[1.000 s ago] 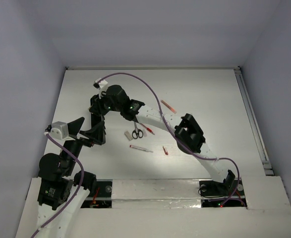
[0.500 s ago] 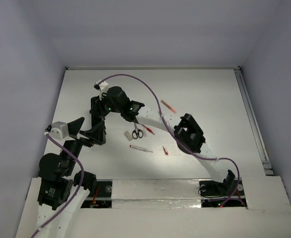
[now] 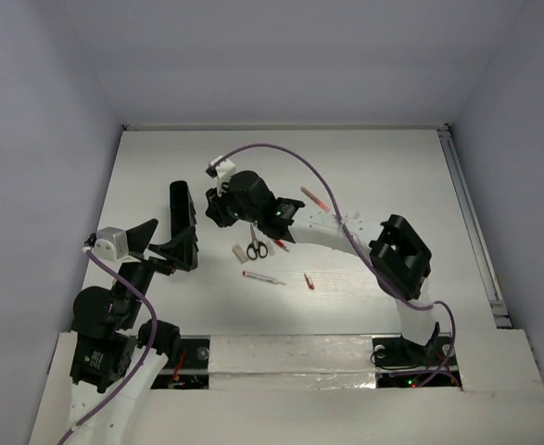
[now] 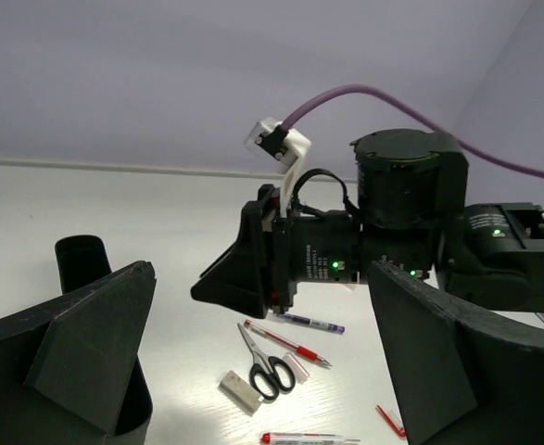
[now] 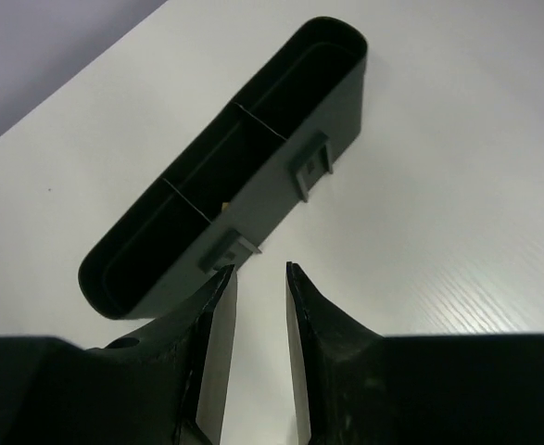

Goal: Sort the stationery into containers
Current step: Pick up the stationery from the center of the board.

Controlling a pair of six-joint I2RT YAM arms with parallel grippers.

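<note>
The long black box [image 3: 178,206] lies at the left of the table and has three compartments [image 5: 253,158]. A small tan bit shows in its middle compartment. My right gripper [image 3: 215,210] hovers just right of the box, jaws slightly apart and empty [image 5: 260,271]. My left gripper [image 3: 167,243] is wide open and empty, near the box's front end. Black-handled scissors [image 3: 258,244], a tan eraser [image 3: 240,251], red-and-white pens [image 3: 264,277] and a small red piece [image 3: 309,281] lie in the middle. The left wrist view shows the scissors [image 4: 268,362], the eraser [image 4: 240,390] and a dark pen [image 4: 310,323].
Another red-and-white pen [image 3: 315,197] lies farther back beside the right arm [image 3: 346,232]. A red pen [image 4: 285,341] and a small white eraser [image 4: 297,365] lie beside the scissors. The right arm's purple cable [image 3: 281,158] arcs above the table. Walls close in the table.
My right gripper has drawn back to the right, from over the box's far end to beside it. The box's far end now shows. The left arm has not moved.
</note>
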